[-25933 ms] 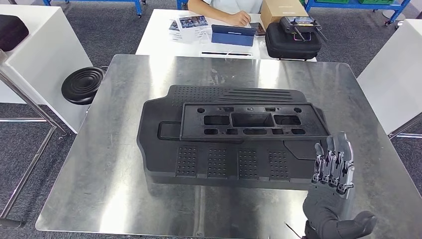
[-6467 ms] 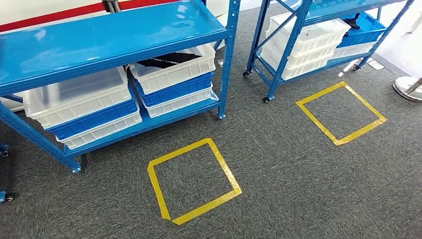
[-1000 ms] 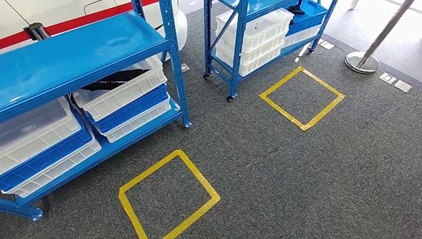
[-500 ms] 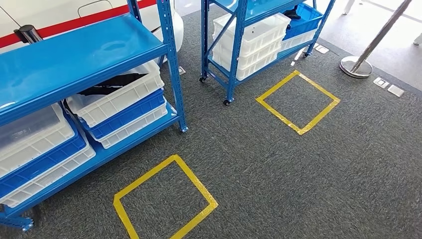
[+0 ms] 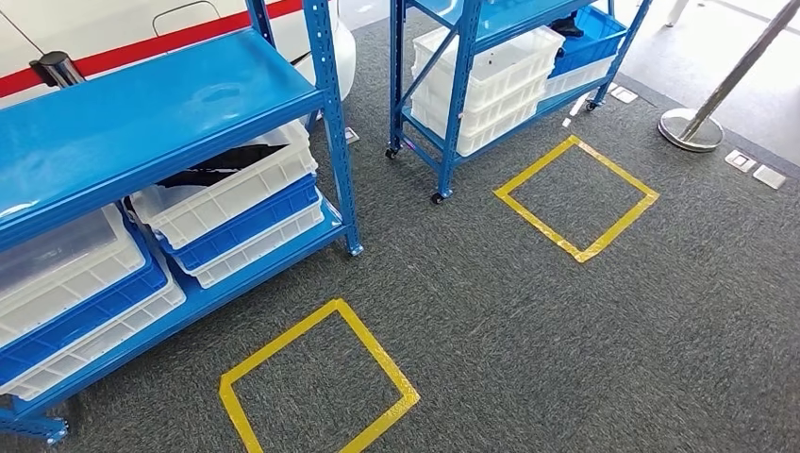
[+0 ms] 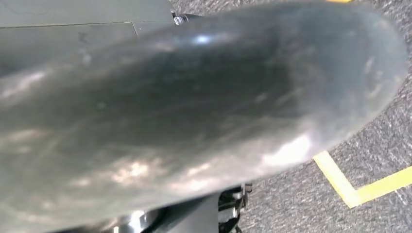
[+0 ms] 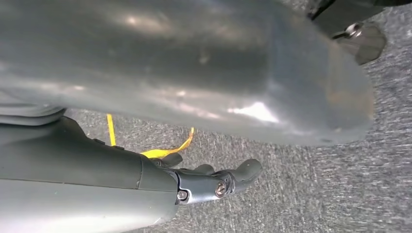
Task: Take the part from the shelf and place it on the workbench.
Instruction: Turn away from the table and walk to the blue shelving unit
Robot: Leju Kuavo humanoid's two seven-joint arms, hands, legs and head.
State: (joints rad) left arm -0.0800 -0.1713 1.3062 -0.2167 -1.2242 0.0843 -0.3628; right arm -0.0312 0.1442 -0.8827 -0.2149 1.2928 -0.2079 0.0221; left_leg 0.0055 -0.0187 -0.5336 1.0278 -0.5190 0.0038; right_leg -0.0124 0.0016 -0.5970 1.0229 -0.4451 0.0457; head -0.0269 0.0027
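A black part [image 5: 209, 174] lies in the top white bin [image 5: 247, 189] on the lower level of the near blue shelf [image 5: 160, 109], at the left of the head view. In the left wrist view my left hand [image 6: 194, 107] hangs over grey carpet, its big blurred thumb hiding the fingers, so I cannot tell how they lie. My right hand [image 7: 204, 77] also hangs over the carpet, its dark fingers [image 7: 218, 185] reaching out with nothing in them.
A second blue shelf [image 5: 464, 90] with white and blue bins [image 5: 491, 71] stands further back. Two yellow tape squares [image 5: 377, 347] [image 5: 538, 224] mark the grey carpet in front of the shelves. A stanchion base [image 5: 691, 129] stands at the far right.
The whole head picture keeps shifting as the camera moves: 25.9 s ago it showed the workbench, now the shelves. In the last half second shelves and squares slid slightly right and down.
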